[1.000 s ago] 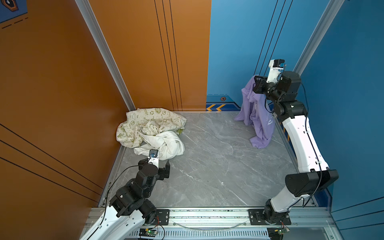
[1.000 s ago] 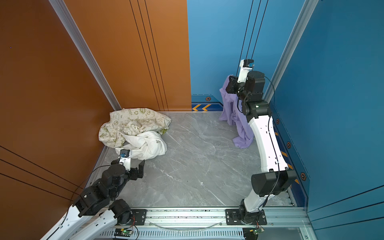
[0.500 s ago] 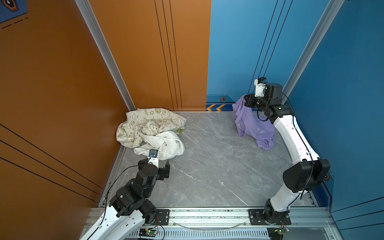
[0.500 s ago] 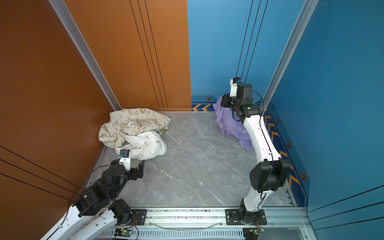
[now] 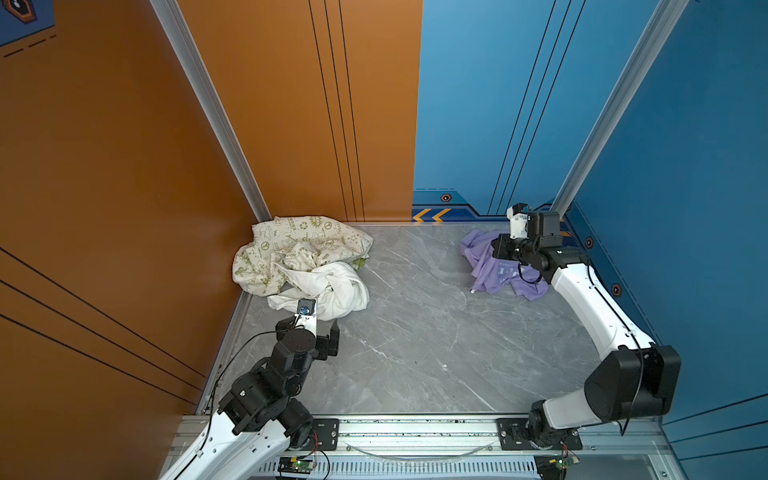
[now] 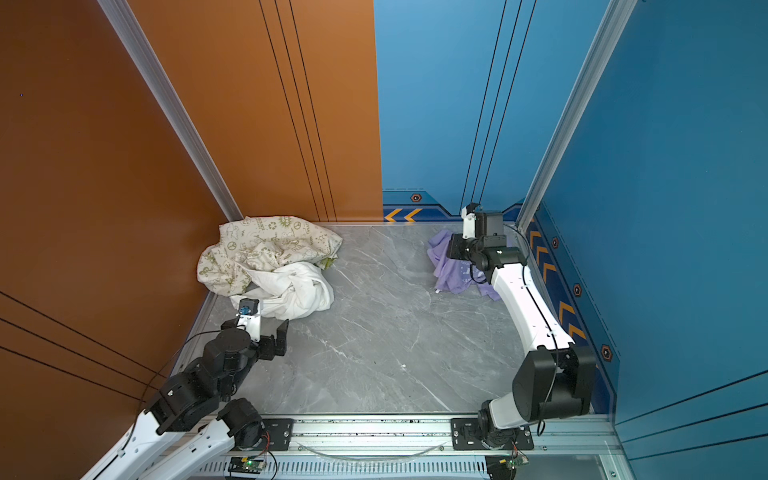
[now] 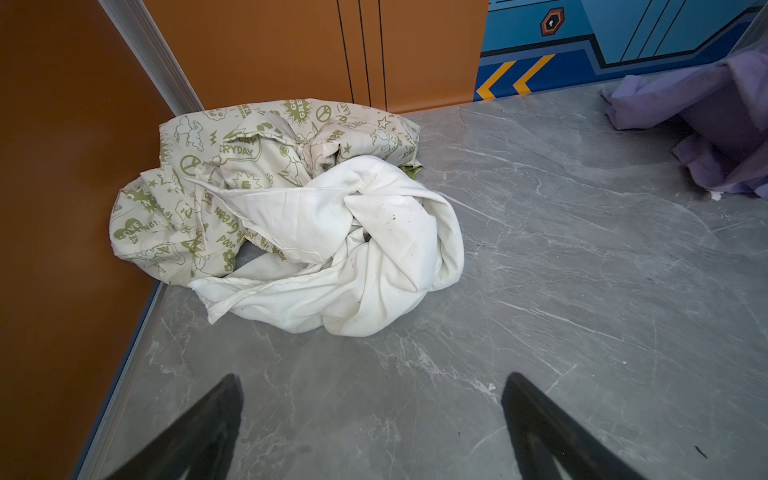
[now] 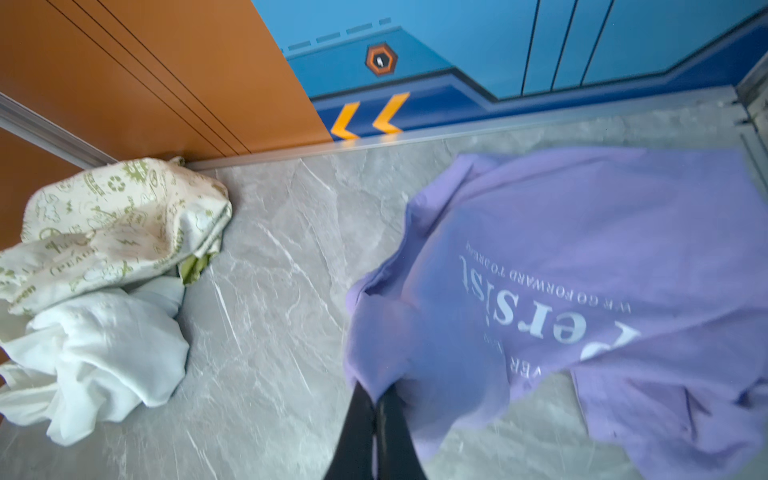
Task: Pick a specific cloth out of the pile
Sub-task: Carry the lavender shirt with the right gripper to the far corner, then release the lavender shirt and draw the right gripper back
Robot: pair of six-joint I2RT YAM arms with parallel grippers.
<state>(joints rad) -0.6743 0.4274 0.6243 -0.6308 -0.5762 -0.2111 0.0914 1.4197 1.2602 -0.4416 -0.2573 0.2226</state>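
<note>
right gripper [image 8: 376, 399] pinched the cloth [image 8: 582, 232]; left gripper [image 7: 374, 380] sat spread. i judged it best released well apart from the pile [image 5: 299, 266].

The soft lilac-purple T-shirt [image 8: 582, 232] at the black right gripper [image 8: 374, 399] bears white lettering. Ahead of the black left gripper [image 7: 372, 376]: a crumpled cream cloth [image 7: 187, 166] printed olive-green, a plain white garment [image 7: 374, 249]. Grey, white-veined marble tabletop [image 7: 582, 291].
</note>
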